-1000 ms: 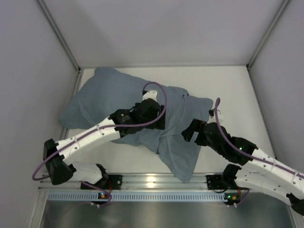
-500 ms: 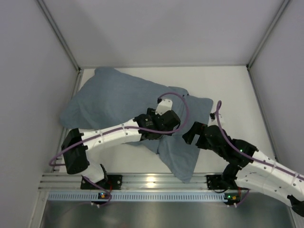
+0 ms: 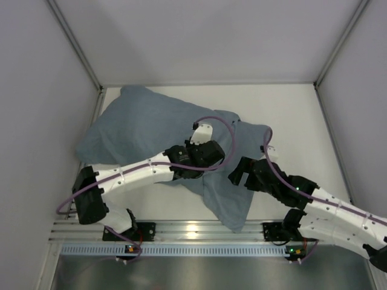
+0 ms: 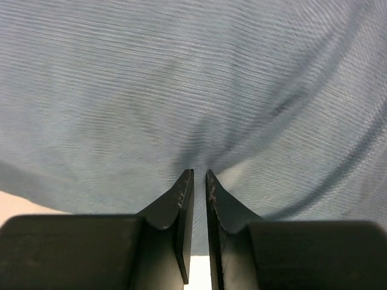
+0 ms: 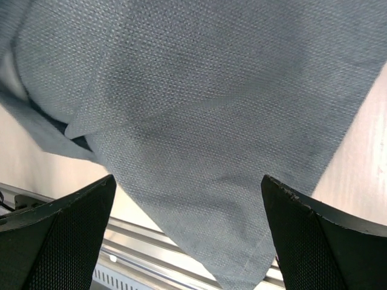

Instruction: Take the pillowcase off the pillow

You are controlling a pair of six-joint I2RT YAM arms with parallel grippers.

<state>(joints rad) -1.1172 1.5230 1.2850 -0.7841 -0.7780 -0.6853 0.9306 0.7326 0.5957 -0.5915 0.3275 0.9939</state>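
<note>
From the top camera, the pillowcase point(image 3: 139, 127) is lying across the white desk point(image 3: 290, 115). Its plump far-left part is reaching toward the left wall, and its flatter part is trailing toward the near edge between the two arms. The left arm is stretching over the cloth, and the left gripper point(image 3: 204, 134) is hovering over the middle of the fabric. The right gripper point(image 3: 237, 172) is hovering over the right side of the flat part.

In the left wrist camera, the left gripper point(image 4: 199, 175) is showing its two dark fingers drawn almost together, with only a thin slit between them. The tips are hovering over a small ridge of the pillowcase point(image 4: 181, 78), and creases are fanning out from that spot. A sliver of the desk point(image 4: 18, 205) is showing at the lower left.

In the right wrist camera, the right gripper point(image 5: 188, 178) is standing with its fingers wide apart and gripping nothing. The pillowcase point(image 5: 199, 90) is lying flat below it and filling most of the picture. Its corner is pointing toward the metal rail point(image 5: 139, 232), and the desk point(image 5: 363, 157) is showing to the right.
</note>
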